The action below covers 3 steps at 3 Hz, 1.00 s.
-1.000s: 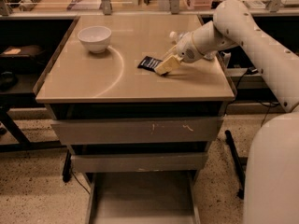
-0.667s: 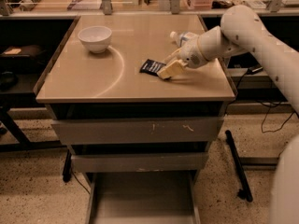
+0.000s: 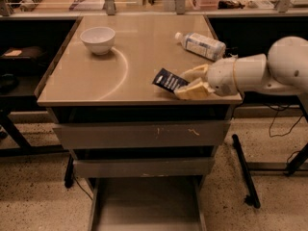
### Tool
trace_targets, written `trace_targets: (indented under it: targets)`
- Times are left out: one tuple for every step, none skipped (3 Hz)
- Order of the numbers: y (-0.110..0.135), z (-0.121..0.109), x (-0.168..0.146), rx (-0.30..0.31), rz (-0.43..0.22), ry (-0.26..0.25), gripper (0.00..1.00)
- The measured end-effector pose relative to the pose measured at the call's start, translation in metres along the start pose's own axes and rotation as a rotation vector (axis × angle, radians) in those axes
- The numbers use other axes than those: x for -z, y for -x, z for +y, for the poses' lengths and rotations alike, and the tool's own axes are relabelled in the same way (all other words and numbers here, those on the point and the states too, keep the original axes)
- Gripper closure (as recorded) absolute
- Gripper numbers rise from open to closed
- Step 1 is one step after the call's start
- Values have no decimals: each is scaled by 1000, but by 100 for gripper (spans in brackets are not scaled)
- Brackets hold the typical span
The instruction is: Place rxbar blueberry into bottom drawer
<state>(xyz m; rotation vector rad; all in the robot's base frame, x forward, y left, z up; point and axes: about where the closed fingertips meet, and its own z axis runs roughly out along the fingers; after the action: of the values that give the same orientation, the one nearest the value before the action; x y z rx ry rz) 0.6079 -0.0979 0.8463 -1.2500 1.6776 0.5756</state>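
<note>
The rxbar blueberry (image 3: 168,81), a flat dark navy wrapper with white print, is tilted up over the counter's front right part. My gripper (image 3: 188,83) is shut on the bar's right end, its yellowish fingers (image 3: 191,91) above and below it, just above the front edge. The bottom drawer (image 3: 147,206) stands pulled out below, a wide grey tray under the two grey drawer fronts.
A clear plastic bottle (image 3: 201,45) with a white label lies at the back right of the counter (image 3: 96,81). A white bowl (image 3: 98,39) stands at the back left. Dark shelving flanks the cabinet, and table legs stand on the speckled floor at right.
My gripper has carried the bar from the middle right of the counter toward the front edge, lifting and tilting it. The bottle, hidden behind the arm before, now shows.
</note>
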Motion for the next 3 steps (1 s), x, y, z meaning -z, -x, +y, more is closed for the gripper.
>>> trace_targets:
  targets:
    - [-50, 34, 42, -41, 24, -54, 100]
    - [-106, 67, 66, -88, 87, -104, 100]
    - [-160, 95, 74, -128, 160, -139, 100]
